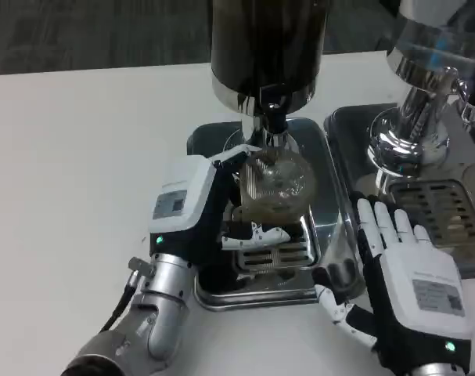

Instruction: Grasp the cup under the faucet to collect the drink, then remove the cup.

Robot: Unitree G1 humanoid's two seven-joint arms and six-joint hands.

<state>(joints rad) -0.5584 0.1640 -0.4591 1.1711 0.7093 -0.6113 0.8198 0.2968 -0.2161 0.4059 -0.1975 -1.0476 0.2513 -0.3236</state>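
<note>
My left hand grasps the cup from its nine o'clock side, holding it directly beneath the faucet so the drink falls straight in, over the drip tray. My right hand rests released at four o'clock of the cup, fingers apart, leaving the faucet unobstructed.

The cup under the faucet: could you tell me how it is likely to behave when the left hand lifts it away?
The cup looks clear, thin and ribbed, so it may flex if squeezed. The left hand grips it from the side beneath the faucet; an open top could spill if tilted. Any liquid inside would add weight, though I cannot tell the fill level.
</note>
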